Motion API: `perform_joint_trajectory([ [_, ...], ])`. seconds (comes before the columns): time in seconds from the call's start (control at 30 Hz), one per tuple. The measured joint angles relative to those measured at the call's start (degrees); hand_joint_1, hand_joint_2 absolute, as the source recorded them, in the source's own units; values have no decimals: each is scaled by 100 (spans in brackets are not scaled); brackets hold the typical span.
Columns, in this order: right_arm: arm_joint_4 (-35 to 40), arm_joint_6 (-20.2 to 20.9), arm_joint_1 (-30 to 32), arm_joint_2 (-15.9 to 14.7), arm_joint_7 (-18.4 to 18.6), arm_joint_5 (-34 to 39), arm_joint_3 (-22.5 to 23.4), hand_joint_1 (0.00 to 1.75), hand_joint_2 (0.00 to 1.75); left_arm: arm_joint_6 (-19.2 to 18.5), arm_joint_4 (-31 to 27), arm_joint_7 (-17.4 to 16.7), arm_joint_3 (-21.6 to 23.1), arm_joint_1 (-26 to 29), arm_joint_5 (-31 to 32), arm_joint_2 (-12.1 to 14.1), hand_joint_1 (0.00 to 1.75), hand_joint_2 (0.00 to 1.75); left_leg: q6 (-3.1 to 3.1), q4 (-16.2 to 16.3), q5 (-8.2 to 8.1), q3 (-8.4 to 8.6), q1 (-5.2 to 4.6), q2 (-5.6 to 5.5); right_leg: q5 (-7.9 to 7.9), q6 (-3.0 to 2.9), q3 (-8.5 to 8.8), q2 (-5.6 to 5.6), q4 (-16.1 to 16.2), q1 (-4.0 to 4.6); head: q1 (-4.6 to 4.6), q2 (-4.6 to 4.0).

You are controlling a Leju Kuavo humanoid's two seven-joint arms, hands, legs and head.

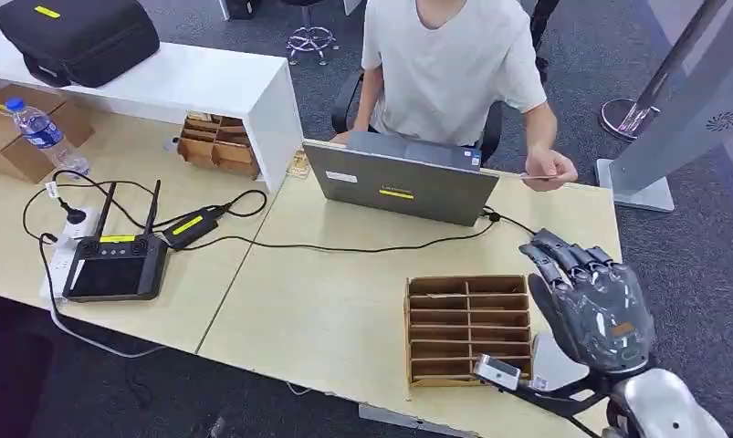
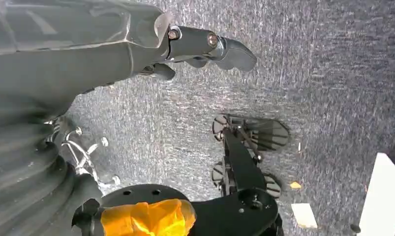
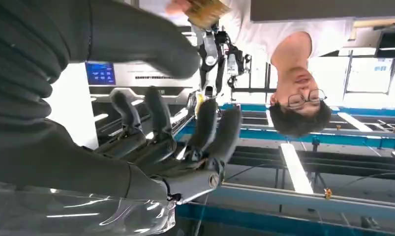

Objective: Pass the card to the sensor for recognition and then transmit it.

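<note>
At the lower right of the head view, the robot's right hand (image 1: 592, 306) is raised over the edge of the light wooden table (image 1: 326, 310), with its back to us and its fingers (image 1: 556, 251) spread apart and pointing up; it holds nothing; in the right wrist view the same hand (image 3: 170, 147) has its dark fingers (image 3: 205, 123) open and apart. Just to the left of that hand sits a brown cardboard organizer (image 1: 467, 327) with many thin slots; the small camera on the robot's right wrist shows at its lower right corner. At the upper right, a person in a white shirt (image 1: 454, 68) sits behind a grey laptop (image 1: 399, 182); the person's hand (image 1: 549, 169) pinches the card (image 1: 532, 177) near the far right edge of the table, well apart from the robot's hand. On the left side lie a black controller (image 1: 116, 266) with a screen, black cables (image 1: 253, 228), a water bottle (image 1: 45, 135) and a black case (image 1: 75, 36) on a white shelf (image 1: 207, 82). In the left wrist view the left hand (image 2: 205, 46) hangs over grey carpet (image 2: 333, 88); its fingers curl in a little and it holds nothing.
</note>
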State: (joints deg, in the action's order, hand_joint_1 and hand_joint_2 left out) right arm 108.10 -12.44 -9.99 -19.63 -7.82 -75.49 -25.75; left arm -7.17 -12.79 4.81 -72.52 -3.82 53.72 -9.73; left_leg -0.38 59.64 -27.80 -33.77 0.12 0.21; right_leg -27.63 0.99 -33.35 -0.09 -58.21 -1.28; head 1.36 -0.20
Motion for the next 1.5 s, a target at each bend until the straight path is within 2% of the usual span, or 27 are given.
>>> perform_joint_trajectory([
  [0.77,-140,31,227,-94,-105,-2,-124,0,175,35,0,-173,-28,-1,37,0,0,175,0,0,0,0,0,0,0,0,0,0,0,0,0,0],
  [1.0,-315,42,218,-76,-133,2,-455,0,175,-5,0,-173,-31,-3,101,-2,0,175,0,-1,0,-2,0,0,0,0,0,0,-1,0,0,0],
  [1.5,-579,26,186,247,-118,135,-977,0,175,-22,0,-173,-31,-5,151,-4,0,175,0,-1,0,-2,0,0,0,0,1,0,-1,0,0,0],
])
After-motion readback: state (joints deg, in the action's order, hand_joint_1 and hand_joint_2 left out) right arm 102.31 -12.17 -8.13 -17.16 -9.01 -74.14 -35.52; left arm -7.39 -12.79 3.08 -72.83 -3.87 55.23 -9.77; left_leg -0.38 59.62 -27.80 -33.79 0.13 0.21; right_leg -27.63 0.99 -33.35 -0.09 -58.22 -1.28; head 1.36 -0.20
